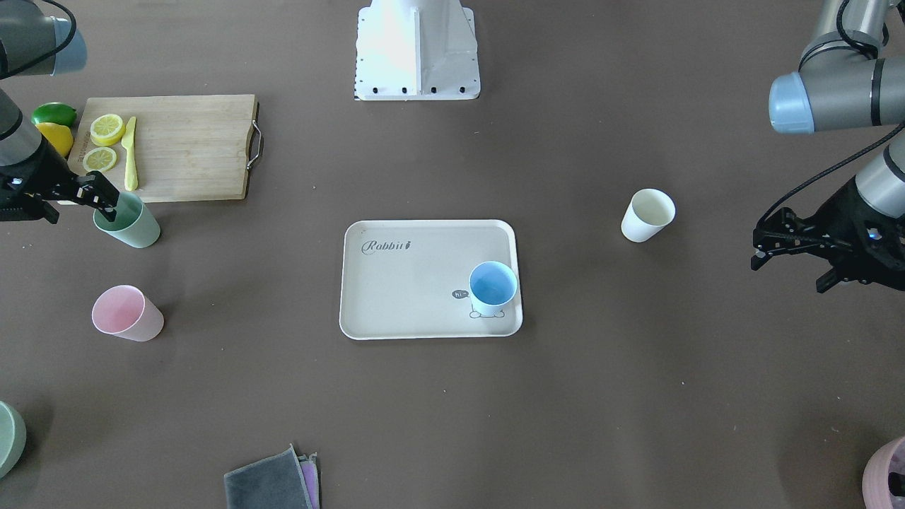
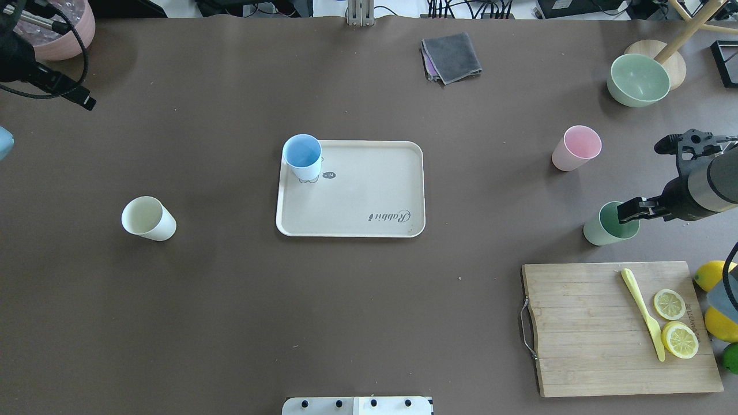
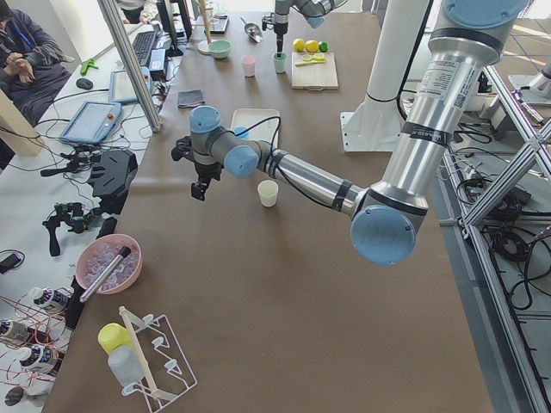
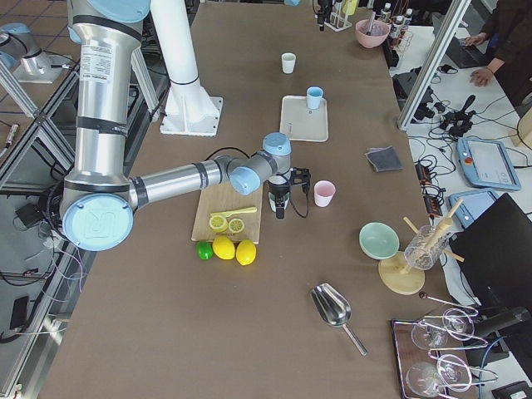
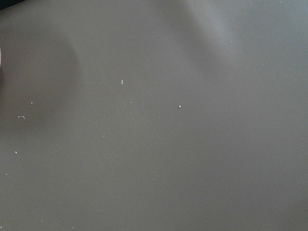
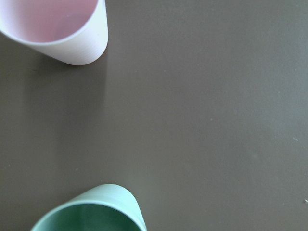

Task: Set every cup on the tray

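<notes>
The beige tray (image 1: 396,297) (image 2: 369,196) lies mid-table with the light blue cup (image 1: 493,288) (image 2: 302,157) upright on one corner. The cream-white cup (image 1: 647,215) (image 2: 147,219) stands on the table on my left side. My left gripper (image 1: 760,249) hovers open and empty beyond it. The pink cup (image 1: 127,314) (image 2: 575,148) and the mint green cup (image 1: 134,226) (image 2: 602,231) stand on my right side. My right gripper (image 1: 104,201) (image 2: 629,211) is at the mint cup's rim. It does not grip it yet.
A wooden cutting board (image 2: 594,340) with lemon slices and a yellow knife lies near the mint cup, with whole lemons and a lime beside it. A sage-green bowl (image 2: 639,79), a grey cloth (image 2: 452,56) and a mauve pot (image 2: 57,29) stand along the far edge.
</notes>
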Tool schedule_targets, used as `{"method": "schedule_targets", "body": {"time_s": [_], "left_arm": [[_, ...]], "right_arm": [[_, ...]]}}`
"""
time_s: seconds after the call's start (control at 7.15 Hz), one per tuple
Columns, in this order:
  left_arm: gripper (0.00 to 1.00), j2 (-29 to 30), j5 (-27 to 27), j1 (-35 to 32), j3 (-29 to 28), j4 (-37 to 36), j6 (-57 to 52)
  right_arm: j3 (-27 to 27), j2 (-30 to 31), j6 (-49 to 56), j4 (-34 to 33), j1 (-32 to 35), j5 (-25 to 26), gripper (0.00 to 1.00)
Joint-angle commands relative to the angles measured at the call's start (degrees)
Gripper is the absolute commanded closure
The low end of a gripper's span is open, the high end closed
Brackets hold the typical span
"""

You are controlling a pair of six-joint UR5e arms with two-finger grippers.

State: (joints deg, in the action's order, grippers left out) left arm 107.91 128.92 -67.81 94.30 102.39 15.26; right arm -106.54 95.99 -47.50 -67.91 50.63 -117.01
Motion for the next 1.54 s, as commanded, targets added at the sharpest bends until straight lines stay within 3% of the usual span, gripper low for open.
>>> {"method": "schedule_targets", "body": {"time_s": [0.0,0.14,0.56,0.84,1.12,1.4], "left_arm": [[0.01,0.2,-0.2,0.1,-0.1,0.0,0.5],[0.01,0.2,-0.2,0.1,-0.1,0.0,0.6],[0.01,0.3,-0.2,0.2,-0.2,0.0,0.6],[0.01,0.4,-0.3,0.2,-0.2,0.0,0.6],[0.01,0.5,-0.3,0.2,-0.3,-0.1,0.8],[0.01,0.6,-0.2,0.3,-0.3,0.0,1.5]], "right_arm": [[0.4,-0.4,-1.5,0.2,-1.8,0.8,0.85],[0.1,-0.4,-1.6,0.4,-1.8,0.7,1.0],[-1.5,-3.2,-5.8,0.2,-1.9,-0.8,1.0],[-1.3,-10.4,-14.7,-2.0,-2.1,-2.5,1.0],[-0.6,-22.3,-28.9,-10.4,-7.1,-1.4,1.0],[3.2,-35.4,-39.1,-18.9,-13.9,6.2,1.0]]}}
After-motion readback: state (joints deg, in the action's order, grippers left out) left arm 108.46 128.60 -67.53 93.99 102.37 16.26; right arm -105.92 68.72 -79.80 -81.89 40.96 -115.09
